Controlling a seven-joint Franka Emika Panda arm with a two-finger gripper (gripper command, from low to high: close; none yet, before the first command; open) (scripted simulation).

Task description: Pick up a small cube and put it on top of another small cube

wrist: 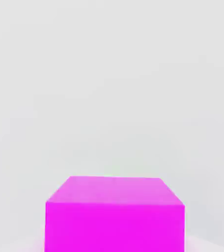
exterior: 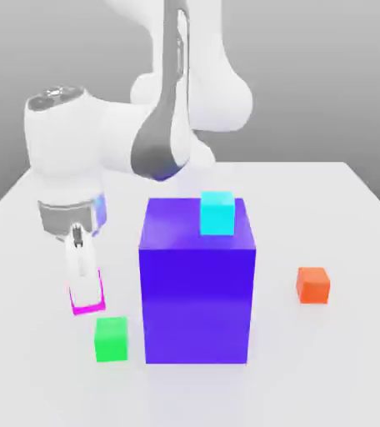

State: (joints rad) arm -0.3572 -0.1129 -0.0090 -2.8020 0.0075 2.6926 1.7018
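Gripper [exterior: 83, 279] first: we see it pointing straight down on the exterior view's left, its jaws closed tight around the magenta cube [exterior: 87, 298], which sits between the fingers low over the table [exterior: 352, 217]. We judge the pinch on two opposite faces is there so the cube hangs square and can be set down flat on another one. From the hand view we look right down onto the magenta cube [wrist: 115, 216], close under the camera, with pale table beyond it. Whether it is already clear of the table or just resting on it, we cannot tell. Just beside it, nearer us, sits the green cube [exterior: 111, 339], apart from it. To the exterior view's right of both stands the big blue-purple block [exterior: 197, 283], with a cyan cube [exterior: 217, 212] on top a little right of the middle. An orange cube [exterior: 312, 285] lies well apart beyond that. No containers anywhere here, so nothing is held inside anything. We reckon the stacking is yet to come.
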